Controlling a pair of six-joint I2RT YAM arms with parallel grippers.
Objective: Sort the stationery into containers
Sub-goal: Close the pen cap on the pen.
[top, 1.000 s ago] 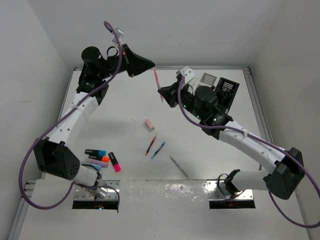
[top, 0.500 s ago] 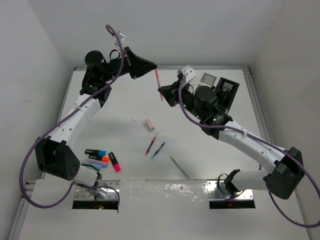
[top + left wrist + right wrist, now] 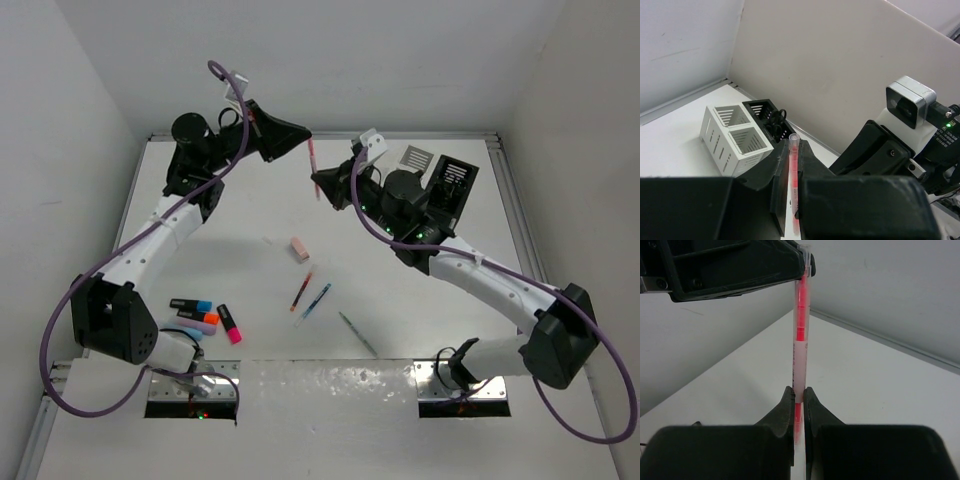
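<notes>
Now both arms meet on one red pen (image 3: 312, 160), held high over the far middle of the table (image 3: 240, 215).
White walls close in the table on the left, back and right, and there's bare surface wide open beneath the meeting point. The left gripper (image 3: 303, 135) pinches the pen's top end. The right gripper (image 3: 799, 392) has its fingers clamped tight on the lower stretch, with the pen upright. The white organiser (image 3: 418, 157) and black organiser (image 3: 458, 178) sit touching in the far right corner, hard by the rail. The highlighters (image 3: 205, 315) cluster near left. The pink eraser (image 3: 298, 249) lies mid-table, with the loose red pen (image 3: 301, 291), blue pen (image 3: 318, 300) and grey pen (image 3: 356, 333) nearer in, well apart from the side edges.
</notes>
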